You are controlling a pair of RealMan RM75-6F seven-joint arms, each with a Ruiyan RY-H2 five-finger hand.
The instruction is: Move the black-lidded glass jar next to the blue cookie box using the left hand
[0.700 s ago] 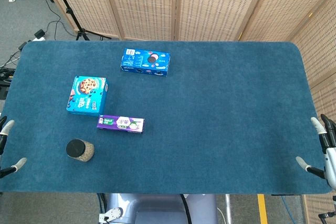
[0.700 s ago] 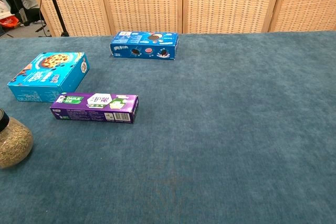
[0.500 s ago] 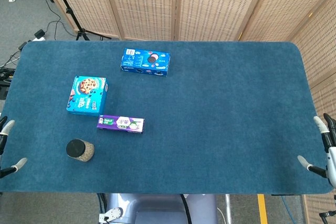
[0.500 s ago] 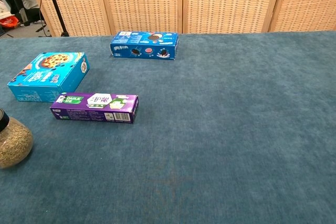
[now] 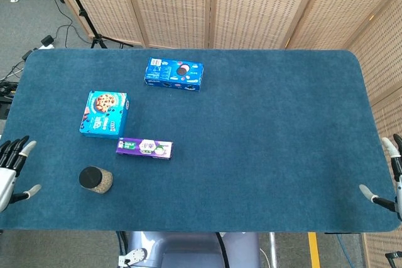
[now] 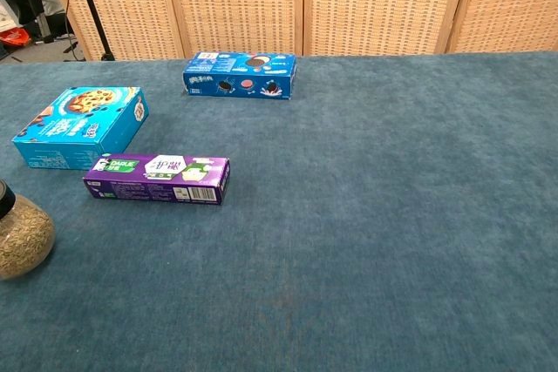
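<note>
The black-lidded glass jar (image 5: 95,179) (image 6: 19,234) stands upright near the table's front left, filled with something brownish. My left hand (image 5: 12,171) hovers at the table's left edge, a short way left of the jar, fingers spread and empty. A light-blue cookie box (image 5: 104,113) (image 6: 81,125) lies flat behind the jar. A dark-blue cookie box (image 5: 174,73) (image 6: 239,75) lies further back. My right hand (image 5: 389,180) shows at the front right edge, fingers apart, holding nothing. The chest view shows neither hand.
A purple carton (image 5: 144,148) (image 6: 157,178) lies between the jar and the light-blue box, slightly to the right. The table (image 5: 264,130) has a blue felt top. Wicker screens (image 5: 251,4) stand behind it; a stand and cables (image 5: 69,23) are at the back left.
My left hand has sunk and come further into view at the left edge, nearer the jar. My right hand has slipped slightly outward to the right. The objects have not moved.
</note>
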